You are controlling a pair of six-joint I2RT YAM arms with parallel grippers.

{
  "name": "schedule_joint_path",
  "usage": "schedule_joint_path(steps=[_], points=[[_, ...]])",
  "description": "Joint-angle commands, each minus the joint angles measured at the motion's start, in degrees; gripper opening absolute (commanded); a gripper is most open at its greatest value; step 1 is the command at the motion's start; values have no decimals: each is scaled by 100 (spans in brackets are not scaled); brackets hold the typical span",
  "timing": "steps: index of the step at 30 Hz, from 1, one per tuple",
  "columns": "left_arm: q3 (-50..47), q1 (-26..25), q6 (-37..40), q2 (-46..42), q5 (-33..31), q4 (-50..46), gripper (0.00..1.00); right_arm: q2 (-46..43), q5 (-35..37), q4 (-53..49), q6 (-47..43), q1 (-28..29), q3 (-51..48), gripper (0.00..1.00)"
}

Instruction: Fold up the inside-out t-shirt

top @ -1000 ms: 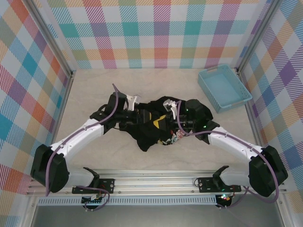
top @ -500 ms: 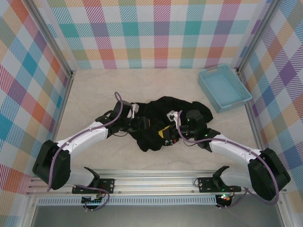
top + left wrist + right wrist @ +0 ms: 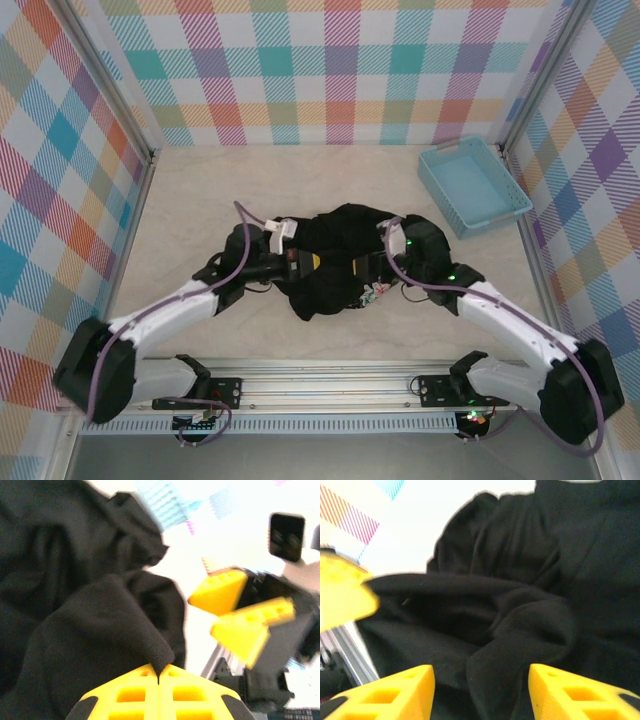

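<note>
The inside-out t-shirt lies as a crumpled black heap in the middle of the table, with a bit of coloured print showing at its near edge. My left gripper reaches in from the left. In the left wrist view it is shut on a fold of the black cloth. From the right, my right gripper faces it closely. Its yellow fingers stand open either side of a raised fold, with my right gripper gripping nothing.
A light blue tray sits at the back right against the checked wall. Bare table surrounds the heap on the left, behind it and in front of it, down to the rail at the near edge.
The left gripper has closed on a fold of the shirt. The right gripper, shut before, has opened and let go of the cloth. Both wrists have stayed close together over the heap.
</note>
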Motion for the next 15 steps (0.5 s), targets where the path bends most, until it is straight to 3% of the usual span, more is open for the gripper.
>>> schedule_joint_path(steps=[1,8,15], points=[[-131,17,818,-392,553,961,0,-328,-1089,42,-519,20,250,66],[-58,11,1502,-591,1395,936,0,459,-1022,-219,-1298,21,832,78],[189,19,1913,-705,1366,304,0,1461,-1029,-253,-1814,29,1040,83]])
